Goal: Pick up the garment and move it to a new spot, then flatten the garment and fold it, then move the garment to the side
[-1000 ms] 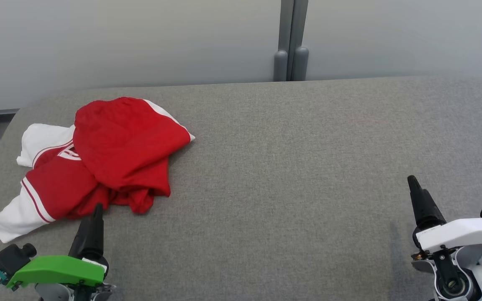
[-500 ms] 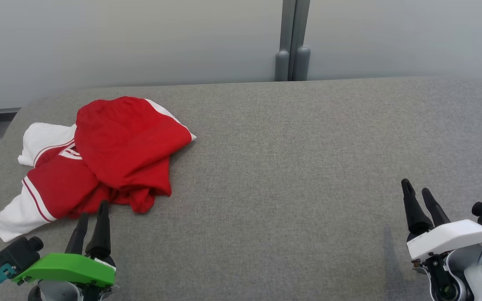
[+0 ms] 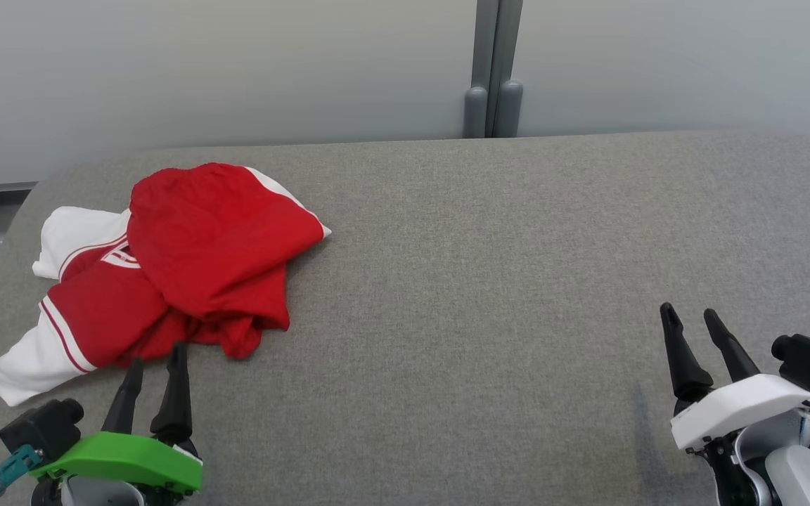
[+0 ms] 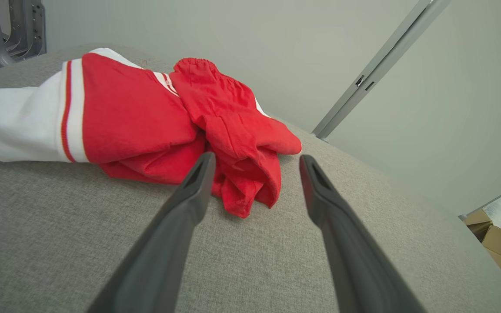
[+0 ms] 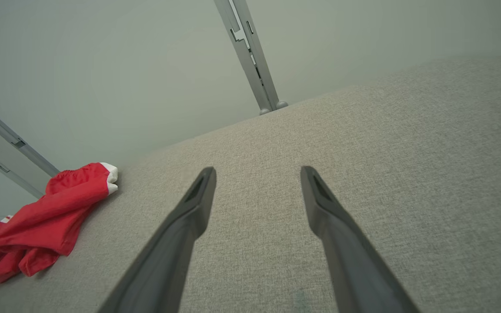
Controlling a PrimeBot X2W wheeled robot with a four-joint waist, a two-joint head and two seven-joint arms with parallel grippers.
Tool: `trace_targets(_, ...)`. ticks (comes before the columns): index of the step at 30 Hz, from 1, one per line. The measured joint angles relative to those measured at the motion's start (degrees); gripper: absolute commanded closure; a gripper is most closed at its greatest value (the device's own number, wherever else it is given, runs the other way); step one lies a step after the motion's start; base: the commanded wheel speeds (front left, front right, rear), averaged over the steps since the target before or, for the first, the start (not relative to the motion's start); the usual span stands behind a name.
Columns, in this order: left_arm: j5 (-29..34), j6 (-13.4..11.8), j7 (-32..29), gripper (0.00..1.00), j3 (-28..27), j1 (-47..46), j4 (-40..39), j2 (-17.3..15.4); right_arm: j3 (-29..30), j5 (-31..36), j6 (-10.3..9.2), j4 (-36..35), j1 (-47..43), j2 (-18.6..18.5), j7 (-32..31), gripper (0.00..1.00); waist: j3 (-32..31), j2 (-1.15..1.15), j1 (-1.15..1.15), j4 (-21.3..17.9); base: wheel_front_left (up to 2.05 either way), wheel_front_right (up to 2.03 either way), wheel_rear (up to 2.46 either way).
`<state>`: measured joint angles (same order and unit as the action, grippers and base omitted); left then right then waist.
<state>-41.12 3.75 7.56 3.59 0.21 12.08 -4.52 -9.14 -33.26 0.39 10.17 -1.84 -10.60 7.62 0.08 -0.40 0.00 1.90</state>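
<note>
Garment (image 3: 166, 270) just beyond open left pincer (image 3: 157, 355) tips.

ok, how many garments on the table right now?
1: a crumpled red-and-white garment at the left of the table, just beyond the open left tool. Its folds could hide a second piece; I can't tell.

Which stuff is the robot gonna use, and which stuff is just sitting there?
For the job: red and white garment, crumpled; left gripper, open, near it; right gripper, open, far off; grey padded table.
Just there: grey post behind the table; cardboard boxes.
</note>
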Motion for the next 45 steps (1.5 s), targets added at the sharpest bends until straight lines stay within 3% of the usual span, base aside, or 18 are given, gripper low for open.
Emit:
trace_targets(31, 21.54, 0.33, 6.21, 0.0, -1.65, 2.66, 0.73, -0.24, 1.0, 19.87, -2.07, -1.2, -2.63, -2.37, 6.04, 0.0, -0.4, 0.0, 0.0, -0.22, 0.0, 0.0, 0.0)
trace_targets(45, 23.73, 1.31, 6.84, 0.0, -2.44, 3.43, 2.2, -0.19, 3.41, 22.18, -1.93, -1.48, -3.14, -2.25, 6.72, 0.0, -0.21, 0.0, 0.0, -0.57, 0.0, 0.0, 0.0)
